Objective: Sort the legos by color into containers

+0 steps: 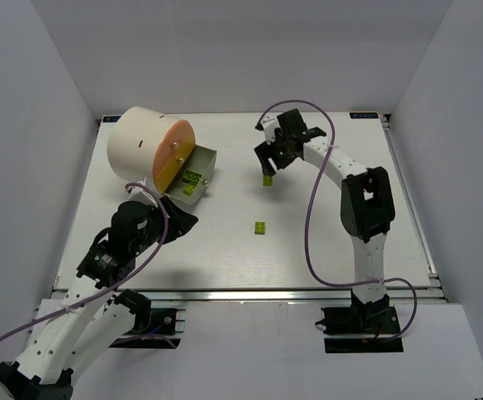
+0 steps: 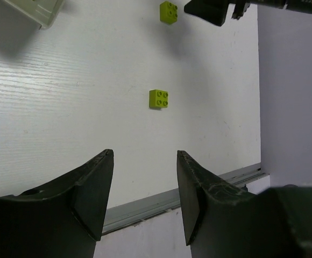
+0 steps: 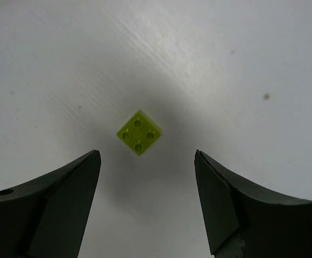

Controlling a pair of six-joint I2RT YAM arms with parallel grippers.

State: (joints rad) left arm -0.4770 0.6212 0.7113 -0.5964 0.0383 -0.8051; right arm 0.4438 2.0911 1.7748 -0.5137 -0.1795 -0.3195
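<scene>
Two yellow-green lego bricks lie on the white table: one (image 1: 268,180) just below my right gripper (image 1: 273,158), one (image 1: 261,227) mid-table. The right wrist view shows the first brick (image 3: 139,132) on the table just ahead of the open, empty fingers (image 3: 147,156). The left wrist view shows the mid-table brick (image 2: 159,99) ahead of my open, empty left gripper (image 2: 145,156), and the other brick (image 2: 169,12) farther off. The cream drum (image 1: 141,146) with its orange face (image 1: 173,156) has an open tray (image 1: 190,182) holding yellow-green bricks. My left gripper (image 1: 183,223) hovers just in front of the tray.
The table's metal front rail (image 1: 250,293) runs along the near edge. White walls enclose the table on the left, back and right. The tray's corner (image 2: 35,11) shows at the top left of the left wrist view.
</scene>
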